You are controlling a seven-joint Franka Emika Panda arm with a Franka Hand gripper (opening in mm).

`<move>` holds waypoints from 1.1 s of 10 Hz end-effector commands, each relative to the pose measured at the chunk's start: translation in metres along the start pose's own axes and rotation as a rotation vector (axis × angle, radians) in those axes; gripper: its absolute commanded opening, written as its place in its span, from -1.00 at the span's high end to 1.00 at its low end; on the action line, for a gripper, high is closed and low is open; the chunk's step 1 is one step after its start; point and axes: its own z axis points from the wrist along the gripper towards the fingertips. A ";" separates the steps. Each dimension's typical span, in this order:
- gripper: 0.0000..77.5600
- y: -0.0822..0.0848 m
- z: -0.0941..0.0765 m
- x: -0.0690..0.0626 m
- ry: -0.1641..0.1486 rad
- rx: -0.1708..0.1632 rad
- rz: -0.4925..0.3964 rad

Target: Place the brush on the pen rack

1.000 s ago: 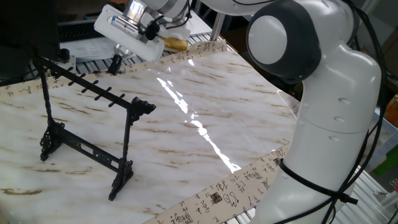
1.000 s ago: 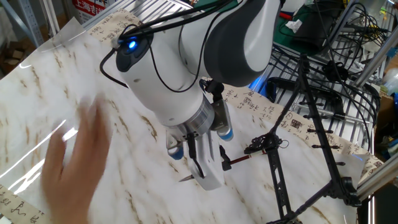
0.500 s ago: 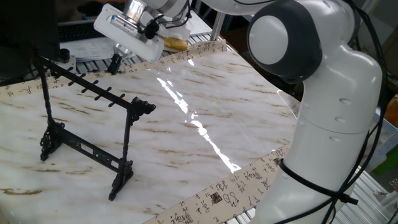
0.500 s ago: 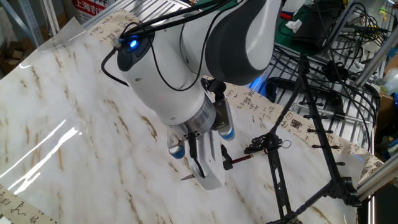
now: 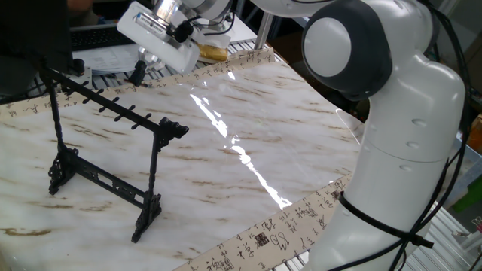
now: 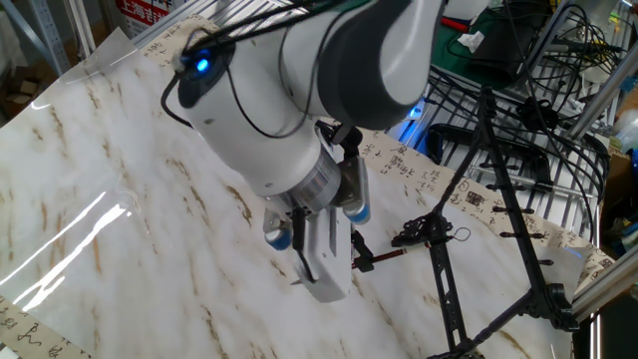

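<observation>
The black pen rack [image 5: 105, 154] stands upright on the marble-patterned table at the left; in the other fixed view it [image 6: 446, 281] is at the right. My gripper [image 6: 357, 255] hangs just left of the rack's near foot, shut on the thin dark brush [image 6: 384, 256]. The brush lies nearly level, with its pointed tip [image 6: 296, 284] sticking out on the far side of the gripper. In one fixed view the gripper [image 5: 138, 74] is at the table's far edge, behind the rack's top bar, and the brush cannot be made out there.
The robot's white arm [image 5: 407, 150] fills the right side. A keyboard [image 5: 98, 34] and a yellow object [image 5: 215, 51] lie beyond the far edge. Wire shelving with cables [image 6: 538, 90] stands behind the rack. Calligraphy paper strips [image 5: 256, 241] line the table edges.
A person's hand over the table a second ago has gone. My gripper has risen slightly with the brush in it. The rack has not moved.
</observation>
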 end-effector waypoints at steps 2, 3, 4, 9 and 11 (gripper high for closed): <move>0.97 0.002 -0.003 0.013 0.009 -0.027 0.054; 0.97 0.001 0.000 0.022 0.004 -0.028 0.064; 0.97 0.000 0.001 0.028 0.002 -0.028 0.071; 0.97 -0.001 0.003 0.031 0.015 -0.037 0.068; 0.97 -0.002 0.004 0.032 0.011 -0.044 0.071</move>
